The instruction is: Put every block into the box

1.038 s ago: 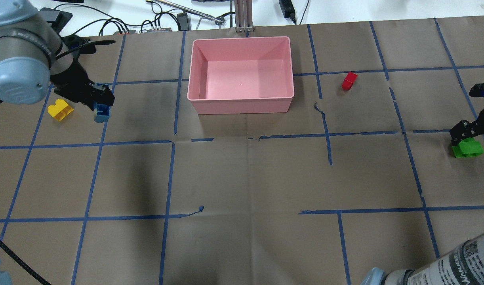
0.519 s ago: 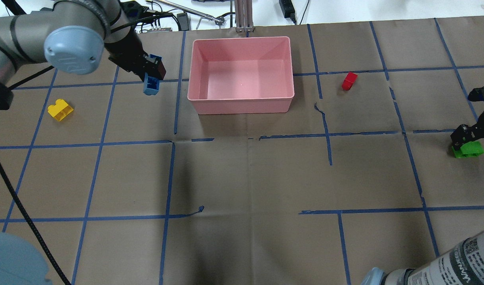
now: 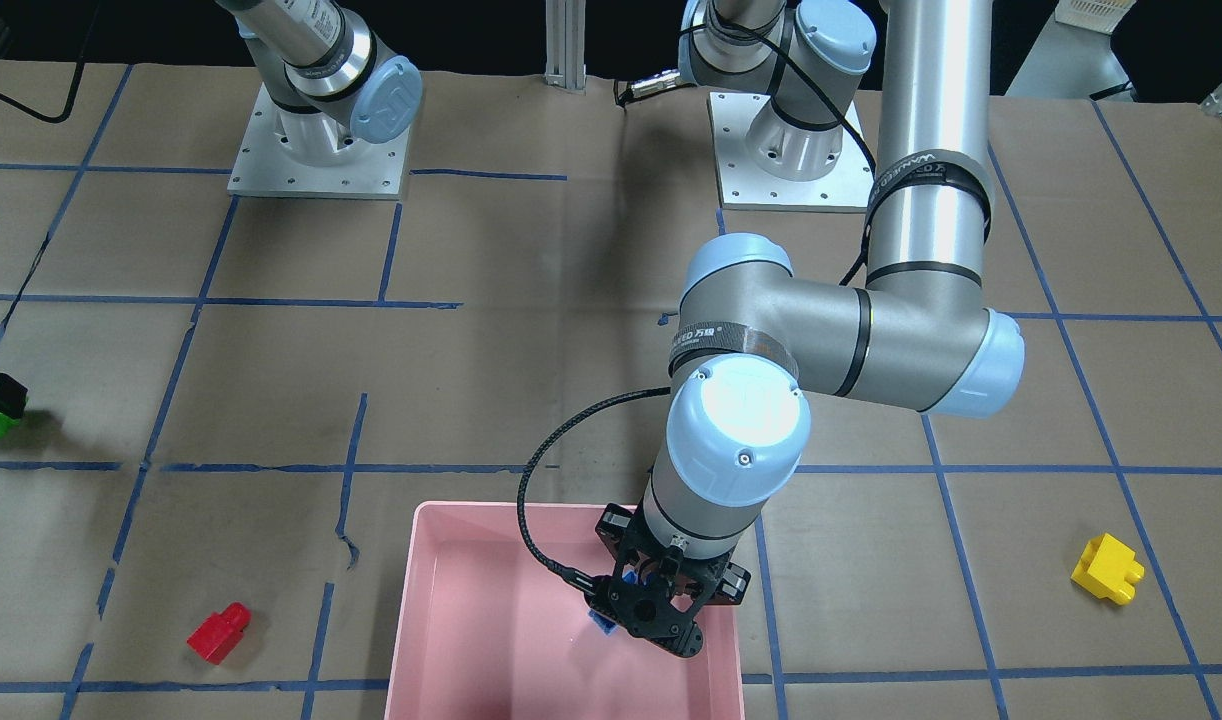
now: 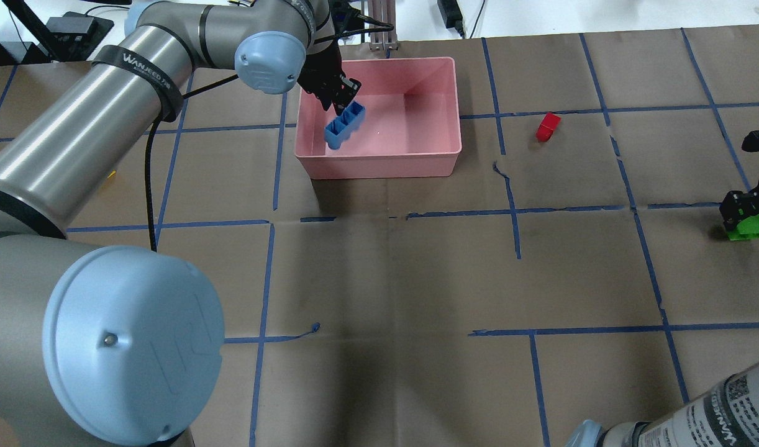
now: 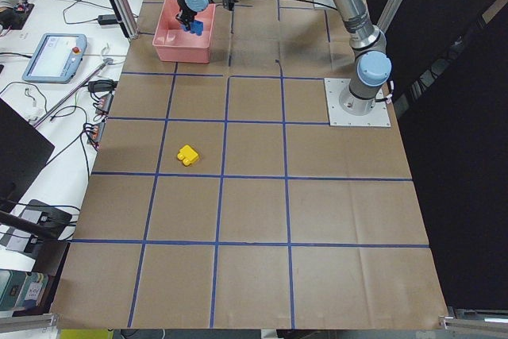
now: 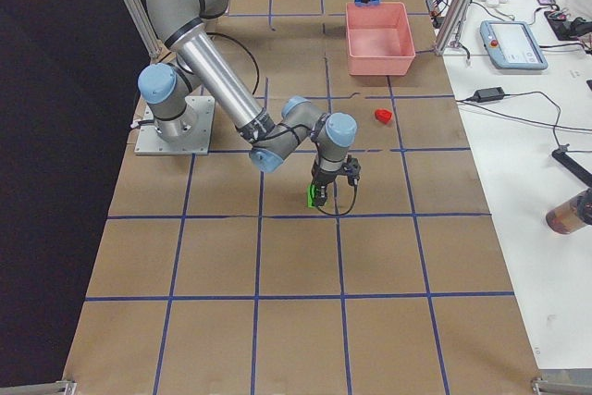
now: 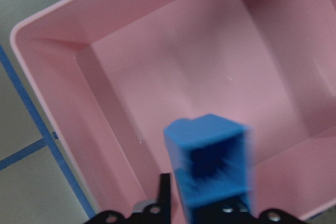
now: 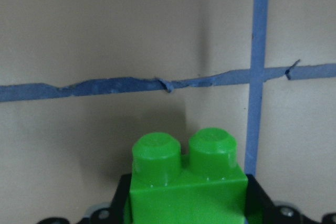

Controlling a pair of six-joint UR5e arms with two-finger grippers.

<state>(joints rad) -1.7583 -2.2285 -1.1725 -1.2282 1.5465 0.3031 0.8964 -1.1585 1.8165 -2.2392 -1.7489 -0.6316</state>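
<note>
My left gripper (image 4: 341, 94) is opening and letting go of the long blue brick (image 4: 345, 124), tilted over the left part of the pink box (image 4: 379, 164). The left wrist view shows the blue brick (image 7: 210, 161) above the box floor (image 7: 157, 93). My right gripper (image 4: 747, 208) is shut on the green brick (image 4: 751, 228), low over the paper at the right edge; the right wrist view shows its studs (image 8: 186, 182). The red brick (image 4: 547, 126) lies right of the box. The yellow brick (image 3: 1107, 569) lies on the robot's left side, mostly hidden behind my left arm in the overhead view.
The table is covered in brown paper with a grid of blue tape. Both arm bases (image 3: 321, 150) stand at the robot's edge. Cables and a metal post (image 4: 382, 25) sit just behind the box. The left arm's upper links (image 4: 106, 124) span the table's left half.
My left arm has carried the blue brick from beside the yellow brick rightward to over the box. My right gripper has shifted slightly right with the green brick.
</note>
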